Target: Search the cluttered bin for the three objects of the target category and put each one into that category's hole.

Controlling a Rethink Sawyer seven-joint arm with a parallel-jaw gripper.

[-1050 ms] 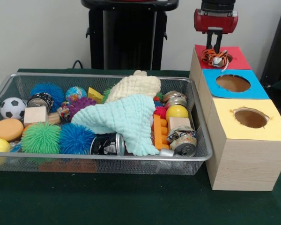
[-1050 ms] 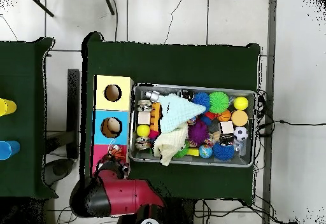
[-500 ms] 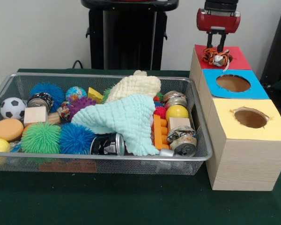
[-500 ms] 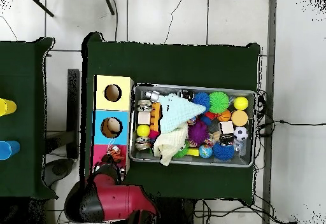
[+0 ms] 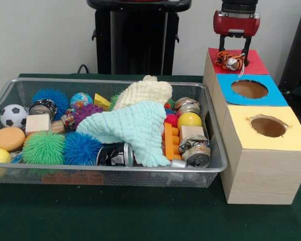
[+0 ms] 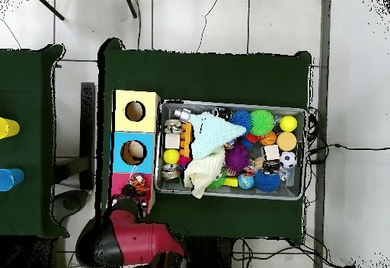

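1. A small tiger plush (image 5: 229, 60) with orange and black stripes lies on the red panel (image 5: 251, 64) of the wooden box (image 5: 256, 160), over the spot where that panel's hole would be; the hole itself cannot be seen.
2. The end effector (image 5: 235, 47) hangs just above the plush with its two dark fingers (image 5: 222, 41) spread apart, one to each side of the toy, gripping nothing.
3. From the front, the blue panel (image 5: 271, 93) comes next along the box top and the yellow panel (image 5: 291, 135) nearest the camera, each with an open round hole.
4. The wire mesh bin (image 5: 90, 175) stands just beside the box on the dark green surface (image 5: 140, 216).
5. A mint knitted cloth (image 5: 135, 125) and a cream knitted cloth (image 5: 145, 91) lie heaped across the bin's middle.
6. Around them lie spiky balls in green (image 5: 43, 147), blue (image 5: 81, 148) and purple (image 5: 86, 112), a soccer ball (image 5: 13, 115), a globe ball (image 5: 81, 100), a yellow ball (image 5: 189, 119), wooden blocks (image 5: 38, 123), crushed cans (image 5: 195, 150) and an orange brick (image 5: 170, 141).
7. In the overhead view the red arm (image 6: 137, 238) reaches toward the box's red end.
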